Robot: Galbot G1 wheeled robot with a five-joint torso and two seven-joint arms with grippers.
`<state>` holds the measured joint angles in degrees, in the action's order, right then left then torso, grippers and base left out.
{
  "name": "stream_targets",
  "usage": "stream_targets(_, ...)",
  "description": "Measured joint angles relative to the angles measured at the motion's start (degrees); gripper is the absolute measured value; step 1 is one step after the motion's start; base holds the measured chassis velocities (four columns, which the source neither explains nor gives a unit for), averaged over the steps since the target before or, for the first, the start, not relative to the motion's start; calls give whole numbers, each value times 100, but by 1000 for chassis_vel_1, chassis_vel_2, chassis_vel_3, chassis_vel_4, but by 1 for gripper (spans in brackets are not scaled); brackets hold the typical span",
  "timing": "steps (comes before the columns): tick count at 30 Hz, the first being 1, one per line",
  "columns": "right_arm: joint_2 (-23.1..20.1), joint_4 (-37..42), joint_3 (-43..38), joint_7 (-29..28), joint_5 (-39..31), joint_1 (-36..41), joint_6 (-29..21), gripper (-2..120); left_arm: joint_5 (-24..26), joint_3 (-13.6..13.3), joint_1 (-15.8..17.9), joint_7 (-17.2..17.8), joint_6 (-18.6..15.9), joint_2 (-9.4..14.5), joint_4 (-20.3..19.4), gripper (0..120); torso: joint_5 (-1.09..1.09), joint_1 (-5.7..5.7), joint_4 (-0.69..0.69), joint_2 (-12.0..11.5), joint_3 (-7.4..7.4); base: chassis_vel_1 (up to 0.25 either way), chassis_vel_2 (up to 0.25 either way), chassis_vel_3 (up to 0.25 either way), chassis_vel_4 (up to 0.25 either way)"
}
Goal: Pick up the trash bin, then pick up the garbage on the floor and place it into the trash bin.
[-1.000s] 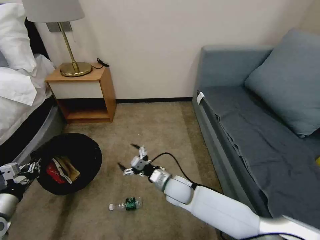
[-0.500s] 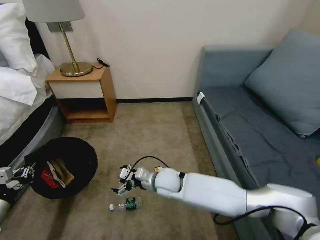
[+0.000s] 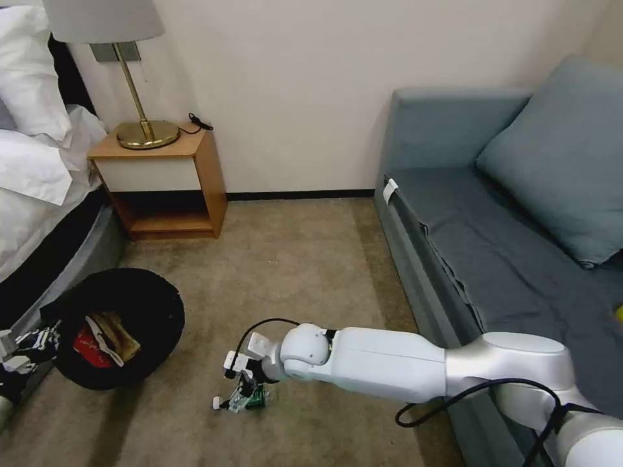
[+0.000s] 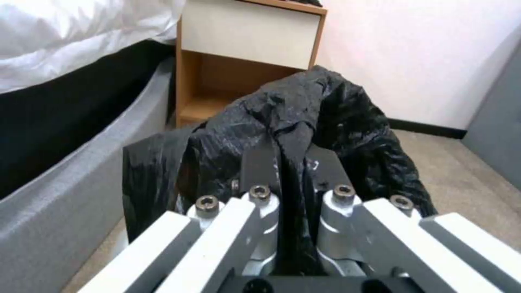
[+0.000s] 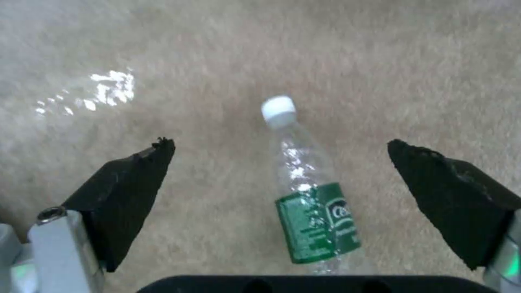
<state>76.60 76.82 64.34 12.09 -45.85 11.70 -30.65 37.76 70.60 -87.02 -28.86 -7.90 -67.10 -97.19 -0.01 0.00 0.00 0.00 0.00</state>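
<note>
Bottle: the clear bottle [image 5: 312, 199] with a green label lies on its side on the carpet [image 3: 292, 259], directly under my right gripper [image 3: 239, 397].
Long axis: it runs between my 2 right fingertips [image 5: 136, 179], cap pointing away from my wrist — I straddle it crosswise.
Right gripper: spread wide, not touching the bottle.
Left gripper: my left gripper [image 4: 287, 171] is pinched tight on the black bag of the trash bin [image 3: 117, 324], at the carpet's bed-side edge.
In the bin: 1 red wrapper [image 3: 84, 340] and brown paper [image 3: 117, 327].
Room: open carpet all round the bottle; the sofa [image 3: 493, 246] stands well apart — a straight descent looks clear.
</note>
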Motion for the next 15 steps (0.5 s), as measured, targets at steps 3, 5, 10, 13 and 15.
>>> stream_targets(3,135,-362,69,94,174,15,61,100,24,27,37,-12,9,0,70,4,1,0,0,0,0,0,0,0,0)
stream_targets(5,169,-459,84,118,220,18,83,100,30,28,43,-13,9,0,79,4,0,0,0,0,0,0,0,0,0)
stream_targets(10,402,-1024,166,234,484,62,183,100,46,37,73,-13,13,-25,96,4,0,0,0,0,0,0,0,0,0)
stream_targets(13,488,-1222,208,283,577,86,224,100,58,51,80,-13,13,-44,97,4,0,0,0,0,0,0,0,0,0)
stream_targets(15,547,-1320,248,305,637,116,240,100,71,75,80,-12,13,-51,97,4,1,0,0,0,0,0,0,0,0)
